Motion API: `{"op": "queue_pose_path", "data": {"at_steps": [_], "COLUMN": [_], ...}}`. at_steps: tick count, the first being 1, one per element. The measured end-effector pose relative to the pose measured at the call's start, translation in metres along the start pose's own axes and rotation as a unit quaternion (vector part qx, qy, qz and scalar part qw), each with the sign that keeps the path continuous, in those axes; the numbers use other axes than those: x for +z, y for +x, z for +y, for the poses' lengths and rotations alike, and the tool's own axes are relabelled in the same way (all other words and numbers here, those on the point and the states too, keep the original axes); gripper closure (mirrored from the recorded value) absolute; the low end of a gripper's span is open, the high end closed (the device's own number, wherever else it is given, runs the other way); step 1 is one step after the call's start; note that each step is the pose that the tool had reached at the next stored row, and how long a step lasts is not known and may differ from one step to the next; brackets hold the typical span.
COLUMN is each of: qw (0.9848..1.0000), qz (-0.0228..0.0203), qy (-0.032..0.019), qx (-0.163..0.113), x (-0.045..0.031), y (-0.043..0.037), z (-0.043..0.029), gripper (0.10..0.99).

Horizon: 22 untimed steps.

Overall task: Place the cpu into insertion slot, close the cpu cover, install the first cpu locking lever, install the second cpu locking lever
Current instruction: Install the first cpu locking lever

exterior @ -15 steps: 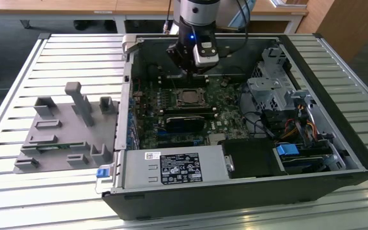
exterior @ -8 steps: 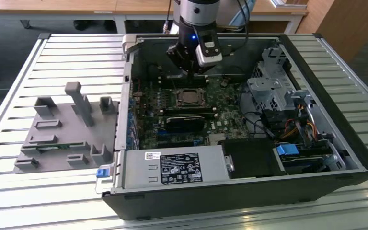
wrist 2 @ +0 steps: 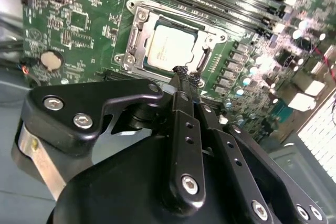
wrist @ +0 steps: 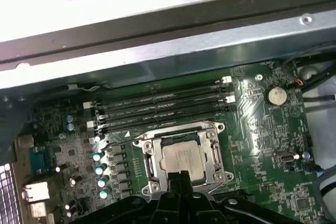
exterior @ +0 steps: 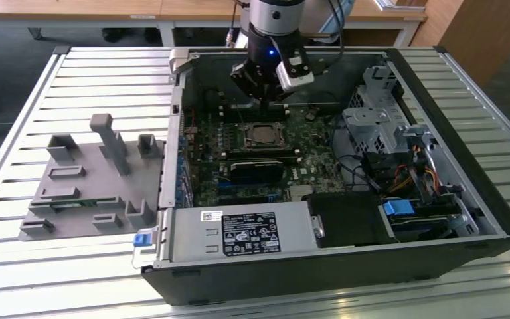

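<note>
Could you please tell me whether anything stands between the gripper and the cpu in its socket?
Nothing visible does. In the second wrist view the gripper hangs close over one edge of the cpu, with nothing seen between them. The cpu cover frames it, but the cover's window leaves the silver top exposed.

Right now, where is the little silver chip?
In both wrist views the silver chip lies on the green board, ringed by a metal frame, next to the long black slots, with the gripper close by.
</note>
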<state>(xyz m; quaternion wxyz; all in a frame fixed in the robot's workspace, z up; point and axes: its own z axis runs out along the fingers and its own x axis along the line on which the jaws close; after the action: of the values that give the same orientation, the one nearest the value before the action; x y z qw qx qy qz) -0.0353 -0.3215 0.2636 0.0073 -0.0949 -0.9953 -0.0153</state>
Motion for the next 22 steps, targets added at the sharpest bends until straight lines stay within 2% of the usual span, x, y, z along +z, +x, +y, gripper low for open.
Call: {"op": "queue_pose_path", "data": {"at_steps": [3, 4, 6, 8, 13, 15, 22], "qw": [0.9998, 0.9998, 0.9996, 0.9993, 0.9980, 0.9978, 0.9977], "qz": [0.0005, 0.0010, 0.0025, 0.0031, 0.0042, 0.0039, -0.0006], "qy": [-0.0024, -0.0051, -0.0139, -0.0178, -0.0172, -0.0173, -0.0178], "qx": [-0.018, -0.022, -0.026, -0.032, -0.061, -0.064, -0.065], "x": [0.0001, 0.0002, 0.0004, 0.0008, 0.0014, 0.0020, 0.0046], "y": [0.0000, -0.0001, 0.0000, 0.0000, 0.0000, 0.0021, 0.0213], "z": [0.0000, 0.0000, 0.0000, 0.0000, 0.0000, -0.0005, -0.0034], "gripper": [0.980, 0.980, 0.980, 0.980, 0.980, 0.980, 0.980]}}
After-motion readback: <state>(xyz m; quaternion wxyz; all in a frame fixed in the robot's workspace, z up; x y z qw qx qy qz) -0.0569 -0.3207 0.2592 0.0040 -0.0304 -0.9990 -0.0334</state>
